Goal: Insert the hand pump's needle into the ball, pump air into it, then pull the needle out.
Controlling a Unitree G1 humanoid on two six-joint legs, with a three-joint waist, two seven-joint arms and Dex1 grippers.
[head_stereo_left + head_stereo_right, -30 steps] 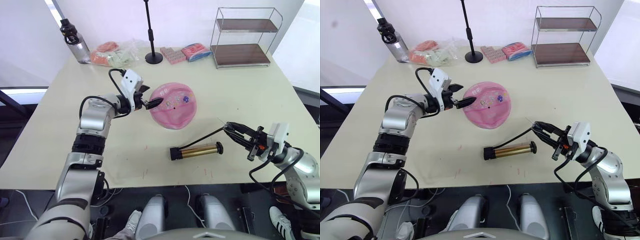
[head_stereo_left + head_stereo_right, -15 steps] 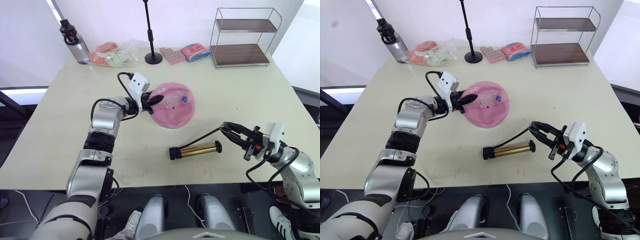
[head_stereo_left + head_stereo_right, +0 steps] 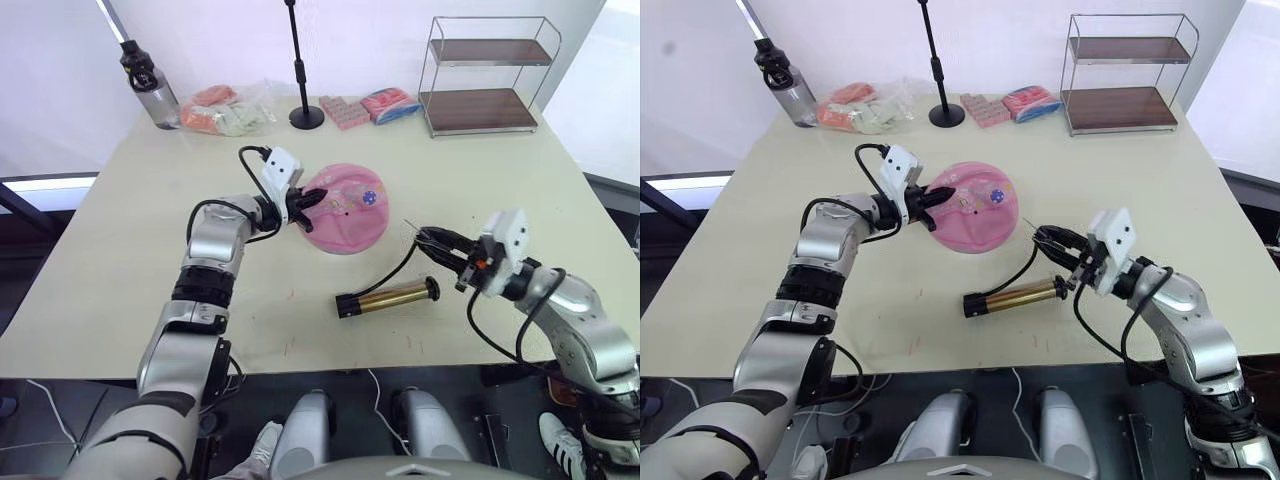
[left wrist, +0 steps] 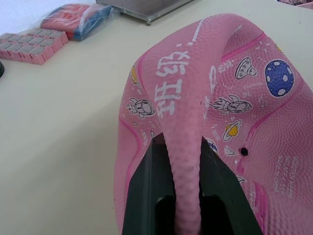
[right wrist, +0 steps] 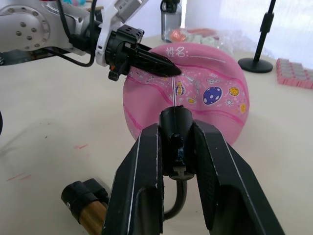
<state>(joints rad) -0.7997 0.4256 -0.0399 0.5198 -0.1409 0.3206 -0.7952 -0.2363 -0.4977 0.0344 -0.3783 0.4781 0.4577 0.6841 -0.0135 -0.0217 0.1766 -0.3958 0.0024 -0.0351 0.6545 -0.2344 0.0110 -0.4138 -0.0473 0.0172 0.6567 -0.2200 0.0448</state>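
Ball (image 3: 347, 208), deflated, sits centre frame in left eye view; left gripper (image 3: 308, 200) pinches its folded rim between 2 fingers. Right gripper (image 3: 437, 241), right of centre, clamps needle (image 5: 174, 92) fitting, tip just short of ball. Hand pump (image 3: 388, 298) lies on table (image 3: 500, 180), lower centre.

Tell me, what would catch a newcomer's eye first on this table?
Probably the ball, a sagging pink thing with cartoon stickers in the middle of the table, its folded rim pinched by the left claw. Just to its right, the right claw grips the black fitting of the needle, whose thin pin points at the ball without touching it. The gold hand pump lies flat on the table nearer the robot.
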